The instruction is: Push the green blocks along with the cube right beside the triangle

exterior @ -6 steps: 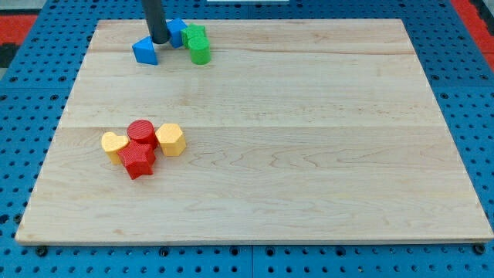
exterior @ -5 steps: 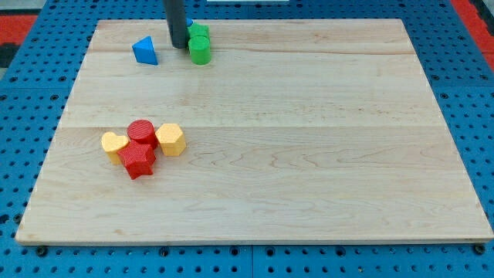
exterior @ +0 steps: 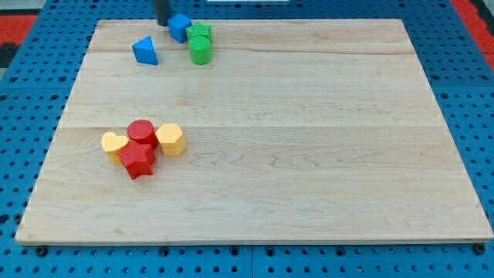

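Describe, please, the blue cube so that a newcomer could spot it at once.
Start at the wooden board and go to its top edge, left of centre, where four blocks cluster. The blue cube is the topmost, touching the upper green block, with my tip just to its left. Unlike the blue triangle, lower left, it is square-faced and touches the greens.

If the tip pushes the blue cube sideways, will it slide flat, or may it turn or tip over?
The blue cube sits low on a flat face, so it probably slides rather than tips. My tip is at its left edge, so an off-centre push may turn it. It seems to touch the green blocks, so they would likely move too. The wooden board looks smooth, so little drag.
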Controlling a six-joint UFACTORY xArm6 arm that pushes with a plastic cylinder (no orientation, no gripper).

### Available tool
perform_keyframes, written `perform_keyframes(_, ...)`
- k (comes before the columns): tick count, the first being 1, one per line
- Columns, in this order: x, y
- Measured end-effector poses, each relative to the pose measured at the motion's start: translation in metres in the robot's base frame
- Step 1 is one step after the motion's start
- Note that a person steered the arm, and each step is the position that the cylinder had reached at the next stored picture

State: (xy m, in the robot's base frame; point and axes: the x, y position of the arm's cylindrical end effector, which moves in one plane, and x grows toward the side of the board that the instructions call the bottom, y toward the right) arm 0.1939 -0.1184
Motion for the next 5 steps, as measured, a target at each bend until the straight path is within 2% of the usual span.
perform_keyframes(1,-0.001,0.028)
perform_keyframes(3,0.063,0.048)
perform_keyframes(5,0.077,-0.018)
